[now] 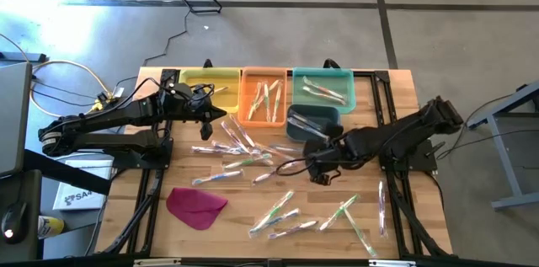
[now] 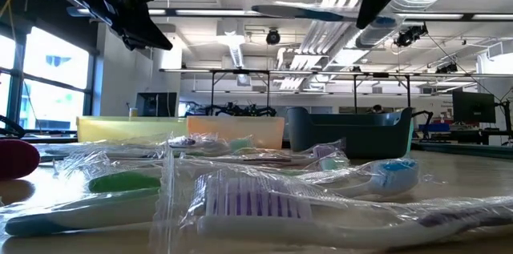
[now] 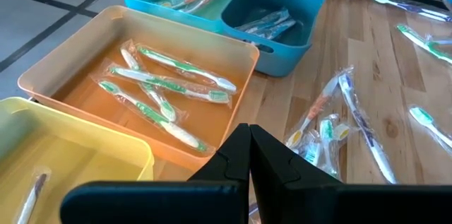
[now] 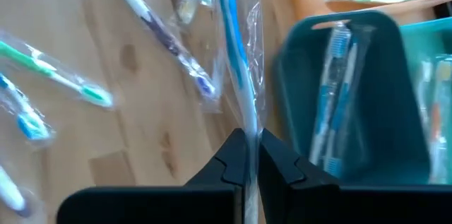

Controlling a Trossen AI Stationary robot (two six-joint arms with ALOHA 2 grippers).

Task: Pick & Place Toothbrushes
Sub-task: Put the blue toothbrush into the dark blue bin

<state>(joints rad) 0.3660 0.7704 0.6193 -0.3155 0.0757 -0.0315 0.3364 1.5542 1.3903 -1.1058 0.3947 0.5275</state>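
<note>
My right gripper (image 4: 247, 143) is shut on a blue toothbrush (image 4: 233, 47) in a clear wrapper, beside the dark teal bin (image 4: 353, 97). It hangs mid-table (image 1: 313, 166), and the low view shows the brush (image 2: 321, 14) raised above the table. My left gripper (image 3: 249, 150) is shut and holds nothing, hovering by the near edges of the yellow bin (image 1: 206, 86) and the orange bin (image 1: 263, 98). Several wrapped toothbrushes (image 1: 240, 149) lie flat on the wood. Others lie in the orange bin (image 3: 169, 83), the light teal bin (image 1: 322, 88) and the dark teal bin (image 1: 313, 122). My right gripper pinches the blue toothbrush between its two fingers near one end of the handle (image 4: 247, 121), wrapper included. The rest of the brush runs straight out ahead of the fingers. In the low view the brush is lifted clear of the table, roughly level.
A flat magenta piece (image 1: 195, 204) lies near the table's front left. More loose toothbrushes are scattered at the front centre (image 1: 278, 212) and front right (image 1: 349, 216), and one lies by the right edge (image 1: 383, 204). Bare wood shows between the front groups.
</note>
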